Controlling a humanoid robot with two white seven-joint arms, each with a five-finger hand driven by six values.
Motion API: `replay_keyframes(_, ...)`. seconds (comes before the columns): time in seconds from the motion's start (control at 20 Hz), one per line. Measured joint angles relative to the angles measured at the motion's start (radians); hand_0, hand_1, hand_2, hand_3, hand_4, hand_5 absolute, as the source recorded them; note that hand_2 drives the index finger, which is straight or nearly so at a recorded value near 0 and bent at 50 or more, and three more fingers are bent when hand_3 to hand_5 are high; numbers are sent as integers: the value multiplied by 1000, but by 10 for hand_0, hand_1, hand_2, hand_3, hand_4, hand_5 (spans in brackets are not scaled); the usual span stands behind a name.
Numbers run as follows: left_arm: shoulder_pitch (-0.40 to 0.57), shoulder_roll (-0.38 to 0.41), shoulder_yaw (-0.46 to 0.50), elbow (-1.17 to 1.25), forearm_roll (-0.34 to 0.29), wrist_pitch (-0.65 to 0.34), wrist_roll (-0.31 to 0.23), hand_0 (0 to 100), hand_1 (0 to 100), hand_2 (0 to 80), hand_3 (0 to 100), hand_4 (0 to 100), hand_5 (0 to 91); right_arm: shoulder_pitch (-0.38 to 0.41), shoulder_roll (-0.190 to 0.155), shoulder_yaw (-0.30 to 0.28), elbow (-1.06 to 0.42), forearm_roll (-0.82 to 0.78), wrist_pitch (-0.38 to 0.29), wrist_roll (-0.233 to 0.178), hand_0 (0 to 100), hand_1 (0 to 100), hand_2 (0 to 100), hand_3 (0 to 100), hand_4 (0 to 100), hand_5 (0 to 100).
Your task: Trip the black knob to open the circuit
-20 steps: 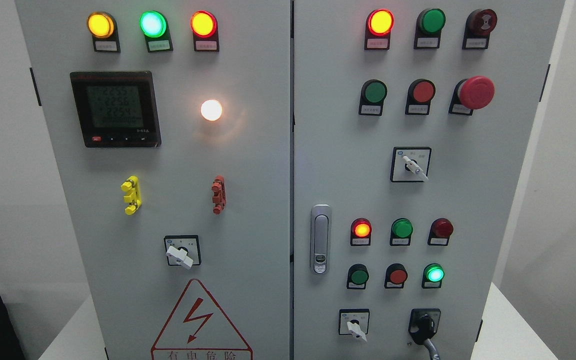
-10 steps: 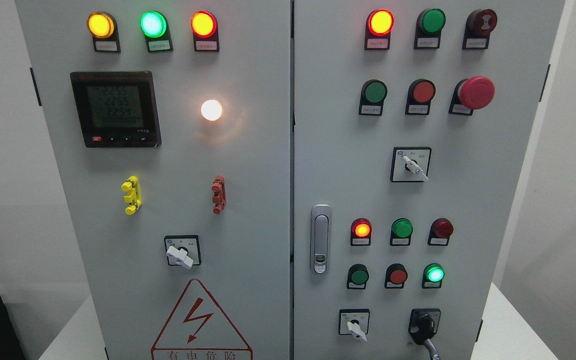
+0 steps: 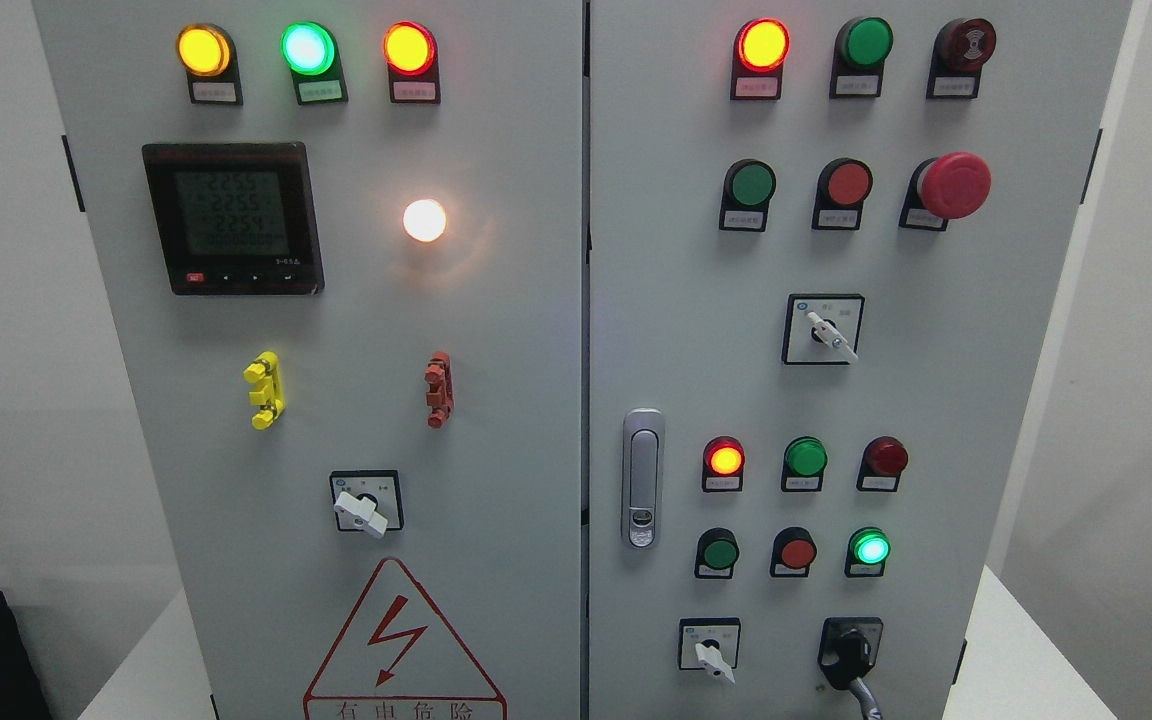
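No robot hand in shot, so state of fingers can't be told. Black knob (image 3: 850, 647) sits untouched at bottom-right of the cabinet's right door (image 3: 936, 400), lever pointing down and slightly right; judging by position, right arm likely nearer.

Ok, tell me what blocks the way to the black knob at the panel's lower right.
Nothing visible does. The black rotary knob sits exposed on the grey cabinet door, with the white-handled selector switch to its left, apart from it. A grey cable hangs from just below the knob. Neither robot hand is in view.
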Motion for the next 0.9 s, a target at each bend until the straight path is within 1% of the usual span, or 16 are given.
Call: replay_keyframes(0.9,0,0,0,0,0,0,0,120,389,0,0,0,0,0,0,-26,0,0,0,3,592,794,0,1000,956,860)
